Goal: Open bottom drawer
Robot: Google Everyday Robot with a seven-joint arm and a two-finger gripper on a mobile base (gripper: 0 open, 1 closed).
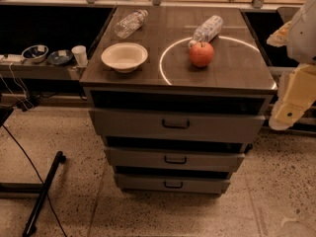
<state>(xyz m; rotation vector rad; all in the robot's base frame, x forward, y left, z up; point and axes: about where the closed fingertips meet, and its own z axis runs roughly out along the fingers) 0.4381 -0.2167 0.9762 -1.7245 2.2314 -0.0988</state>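
Observation:
The bottom drawer (pixel 173 183) is the narrowest, lowest grey front of three on the cabinet, with a small black bracket handle (pixel 173 184) at its centre. None of its interior shows. Above it are the mid-sized drawer front (pixel 175 159) and the widest one (pixel 176 125). My gripper (pixel 289 113) hangs on the cream and white arm at the right edge of the view. It is beside the cabinet's top right corner, well above and to the right of the bottom drawer, and touches nothing.
On the cabinet top (pixel 237 73) are a white bowl (pixel 124 57), a red apple (pixel 202 54) and two lying plastic bottles (pixel 131 23) (pixel 208 29). A low shelf with bowls and a cup (pixel 79 54) stands at the left. A black stand leg (pixel 43 194) and cables lie on the speckled floor at the left.

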